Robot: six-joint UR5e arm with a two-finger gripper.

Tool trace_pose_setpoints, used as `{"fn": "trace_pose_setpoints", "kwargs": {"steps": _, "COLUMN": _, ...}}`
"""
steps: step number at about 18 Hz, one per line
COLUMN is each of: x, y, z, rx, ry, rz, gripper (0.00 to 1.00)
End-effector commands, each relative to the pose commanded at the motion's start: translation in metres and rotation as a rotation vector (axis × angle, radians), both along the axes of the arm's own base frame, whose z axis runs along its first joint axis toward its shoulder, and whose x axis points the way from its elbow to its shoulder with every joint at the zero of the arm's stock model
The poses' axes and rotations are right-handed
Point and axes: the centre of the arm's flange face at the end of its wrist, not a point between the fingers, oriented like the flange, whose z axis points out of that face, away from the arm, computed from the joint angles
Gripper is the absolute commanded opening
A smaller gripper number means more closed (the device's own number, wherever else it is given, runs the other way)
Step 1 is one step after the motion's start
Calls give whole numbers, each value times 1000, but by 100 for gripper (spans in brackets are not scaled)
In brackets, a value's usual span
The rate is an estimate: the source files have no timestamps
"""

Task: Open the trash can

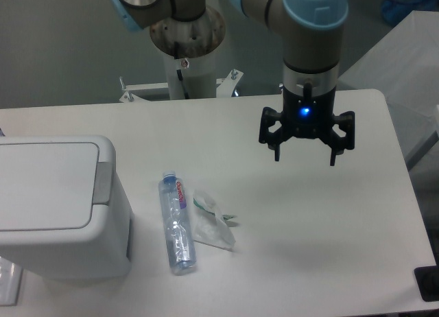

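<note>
The trash can (62, 207) sits at about eight o'clock in the view, at the left edge of the table (288, 248), its flat lid (44, 186) down and the grey push tab (102, 183) on the rim facing right, toward three o'clock. The opening has not begun, by the look of it — the gripper (306, 154) hangs in the air at roughly two o'clock, well apart from the bin, its fingers spread wide and holding nothing. The next move would seem to call for a long sweep across to the left and down, with a fingertip brought squarely onto the tab. Between bin and gripper lie a clear plastic bottle (176, 224) on its side and, just beside it at its right, a crumpled clear wrapper (211, 226). The can's left side runs out of frame, its front wall is barely seen, and the hinge cannot be made out.
</note>
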Motion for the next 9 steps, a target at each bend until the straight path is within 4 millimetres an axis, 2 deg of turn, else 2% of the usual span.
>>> {"fn": "trace_pose_setpoints", "kwargs": {"steps": 4, "x": -2, "y": -1, "z": -4, "rx": -9, "ry": -2, "rz": 2, "gripper": 100}}
{"fn": "trace_pose_setpoints", "kwargs": {"steps": 7, "x": 0, "y": 1, "z": 1, "rx": 7, "ry": -6, "rz": -1, "gripper": 100}}
{"fn": "trace_pose_setpoints", "kwargs": {"steps": 9, "x": -1, "y": 4, "z": -5, "rx": 2, "ry": -12, "rz": -2, "gripper": 100}}
